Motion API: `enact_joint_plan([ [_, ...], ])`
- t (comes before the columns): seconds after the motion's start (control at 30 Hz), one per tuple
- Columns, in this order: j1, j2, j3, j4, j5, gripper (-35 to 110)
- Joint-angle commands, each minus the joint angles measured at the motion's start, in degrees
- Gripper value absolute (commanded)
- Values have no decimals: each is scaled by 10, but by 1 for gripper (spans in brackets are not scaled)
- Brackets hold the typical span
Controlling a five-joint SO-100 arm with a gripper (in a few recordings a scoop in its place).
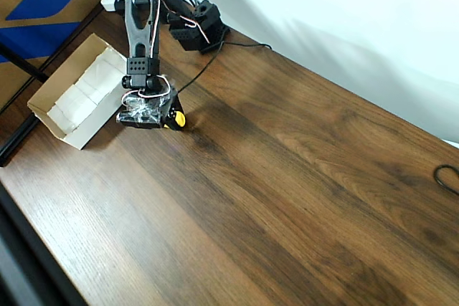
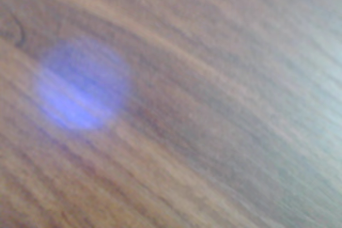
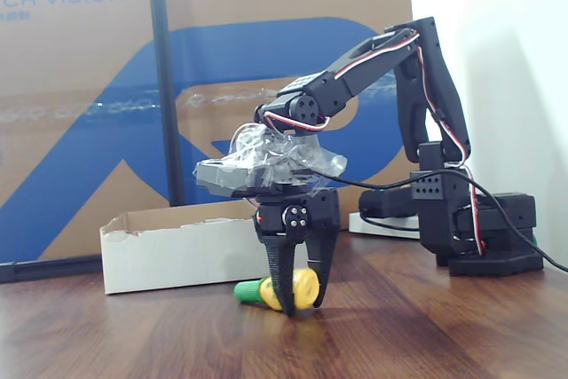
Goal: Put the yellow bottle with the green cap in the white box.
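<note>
In the fixed view we see the black claw (image 3: 300, 295) pointing straight down at the wooden table (image 3: 426, 335), its two fingers narrowly parted with the yellow bottle with the green cap (image 3: 277, 290) between them. The bottle lies on its side on the tabletop, its green cap poking out to the left of the fingers and its yellow base facing us. The fingers sit against the bottle's sides, so we read the claw as closing on it, though the bottle rests on the table.

From overhead, we make out only a bit of the yellow bottle (image 1: 178, 119) beside the claw (image 1: 166, 118), just right of the white box (image 1: 50, 112), which lies open-topped near the table's left edge. Bottle and box are near each other but apart.

Behind the box stands a large brown-and-blue carton (image 3: 89, 104). The wrist view gives us blurred wood grain with a bluish glare spot.
</note>
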Motion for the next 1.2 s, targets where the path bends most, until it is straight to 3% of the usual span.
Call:
enact_joint_plan([
  [0.0, -2, 21, -11, 4, -6, 14],
  [0.17, -6, 24, -11, 4, -4, 0],
  [0.57, -3, 53, -8, 11, -2, 0],
  [1.17, 77, 321, 10, 105, 25, 0],
])
